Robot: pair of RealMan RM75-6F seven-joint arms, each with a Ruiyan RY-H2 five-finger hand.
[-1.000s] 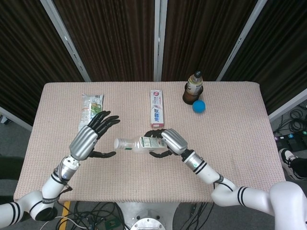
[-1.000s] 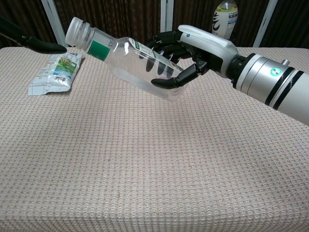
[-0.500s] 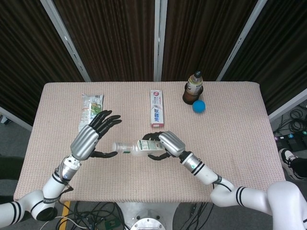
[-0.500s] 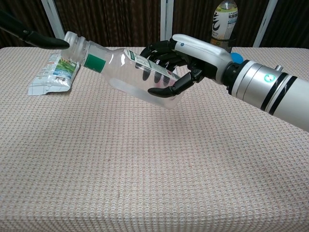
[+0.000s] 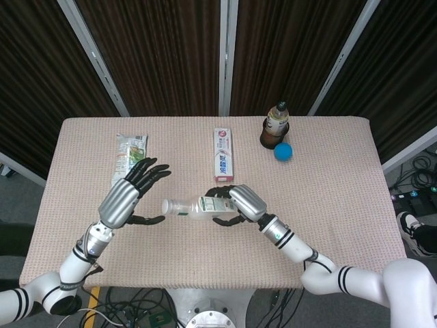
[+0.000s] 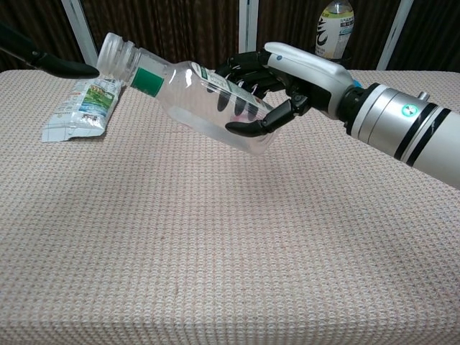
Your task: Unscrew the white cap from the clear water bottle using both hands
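Bottle: the clear plastic water bottle (image 6: 205, 97) is up off the woven beige tabletop (image 6: 215, 251), tilted, with its white screw cap (image 6: 115, 50) pointing at our left side.
Right hand: our silver-and-black right hand (image 6: 277, 86) is wrapped round the bottle's fat end, fingers clamped on it.
Left hand: the left hand (image 5: 130, 198) holds nothing, fingers spread, with one fingertip just beside the cap (can't tell if it's touching).
Doing it well: we'd keep the bottle steady and close thumb and fingers squarely around the cap before twisting.
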